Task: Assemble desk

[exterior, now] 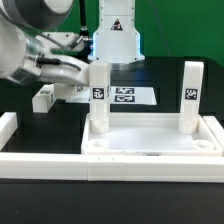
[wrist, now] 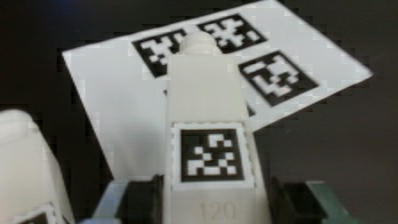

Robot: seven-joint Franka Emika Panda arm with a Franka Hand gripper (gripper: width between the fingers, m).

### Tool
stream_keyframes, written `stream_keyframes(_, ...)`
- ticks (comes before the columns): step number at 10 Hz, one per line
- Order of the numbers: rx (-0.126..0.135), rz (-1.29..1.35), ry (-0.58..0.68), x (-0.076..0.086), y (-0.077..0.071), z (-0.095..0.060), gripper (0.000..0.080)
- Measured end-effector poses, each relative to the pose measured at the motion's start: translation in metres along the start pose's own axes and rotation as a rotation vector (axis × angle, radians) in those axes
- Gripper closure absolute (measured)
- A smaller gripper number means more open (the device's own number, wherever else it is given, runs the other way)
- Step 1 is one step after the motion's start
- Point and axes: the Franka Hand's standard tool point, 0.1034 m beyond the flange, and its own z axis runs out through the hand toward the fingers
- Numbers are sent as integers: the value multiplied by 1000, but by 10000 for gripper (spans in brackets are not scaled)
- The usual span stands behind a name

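Observation:
The white desk top (exterior: 150,150), a rimmed tray, lies at the front of the exterior view. Two white tagged legs stand upright at its back corners, one on the left (exterior: 98,95) and one on the right (exterior: 190,95). My gripper (exterior: 84,76) reaches in from the exterior view's left onto a third leg, behind the left upright one. In the wrist view that leg (wrist: 210,110) runs away from the camera between my gripper's (wrist: 217,205) dark pads, which press on both its sides. The gripper is shut on it.
The marker board (exterior: 125,96) (wrist: 267,60) lies flat behind the desk top. Another white leg (exterior: 45,97) lies on the dark table at the exterior view's left. A low white border wall (exterior: 40,160) runs along the front. A white rounded part (wrist: 25,165) sits beside the held leg.

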Motion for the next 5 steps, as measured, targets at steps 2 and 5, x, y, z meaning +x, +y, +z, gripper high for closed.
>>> stream_keyframes(2, 9, -5, 18, -13, -6, -9, 512)
stream_keyframes(5, 4, -10, 87, -4, -7, -14, 512)
